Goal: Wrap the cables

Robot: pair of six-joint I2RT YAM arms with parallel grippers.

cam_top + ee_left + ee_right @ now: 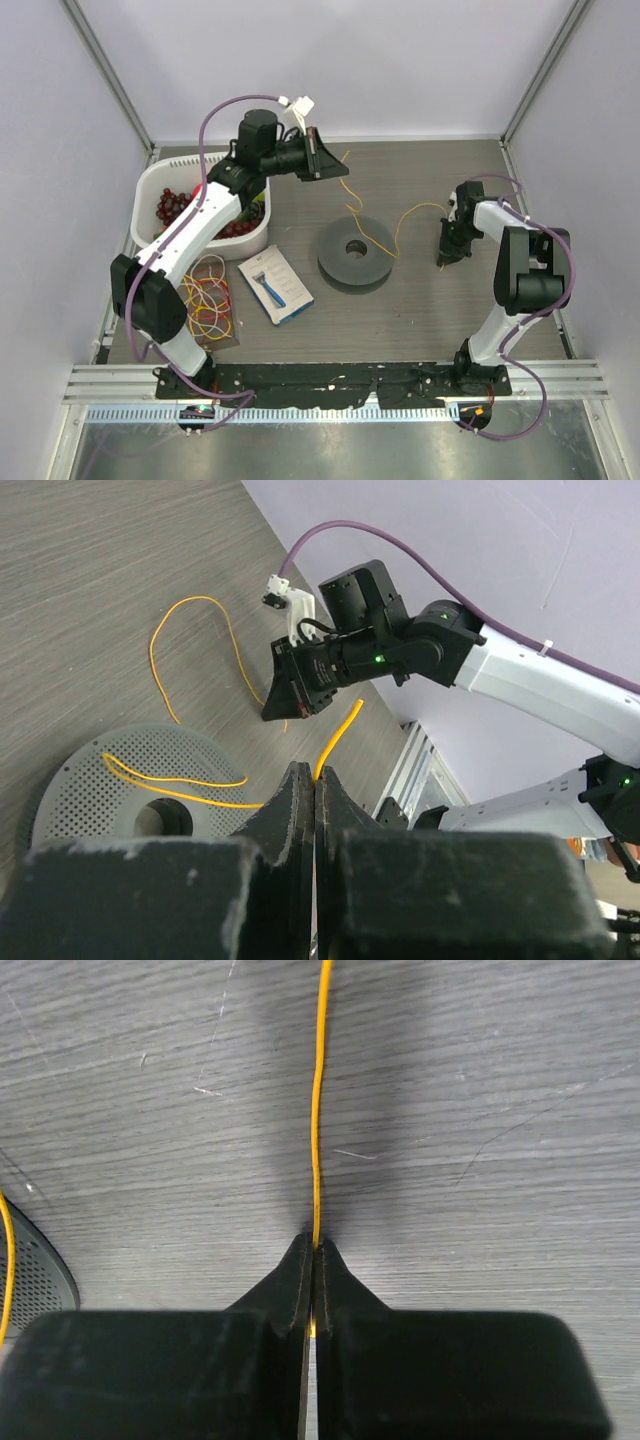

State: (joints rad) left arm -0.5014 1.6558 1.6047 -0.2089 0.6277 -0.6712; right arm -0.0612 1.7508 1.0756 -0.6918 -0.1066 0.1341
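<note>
Nearest the lens on the right wrist, the right gripper (314, 1250) has its two black fingers pressed together on the yellow wire (317, 1110). The wire runs straight away from the tips across the grey wood-grain table (420, 310).

The white left arm (200, 225) reaches over the far-left part of the table. The right arm (520, 270) folds down at the right, its fingertips pointing down at the tabletop. A white bin (150, 190) stands far left under the left arm, holding dark red round things (172, 205) (too small to name).

The dark grey perforated spool (353, 255) lies flat near the middle, between the two grippers. Just left of it lies a white pack (276, 285) with a blue tool on it. Beside that is a heap of coloured cables.

The left gripper (315, 775) is also closed, with a short end of the wire poking up out of its tips. From there the wire crosses the spool's top face, loops out over the table to the right and ends in the right gripper.
</note>
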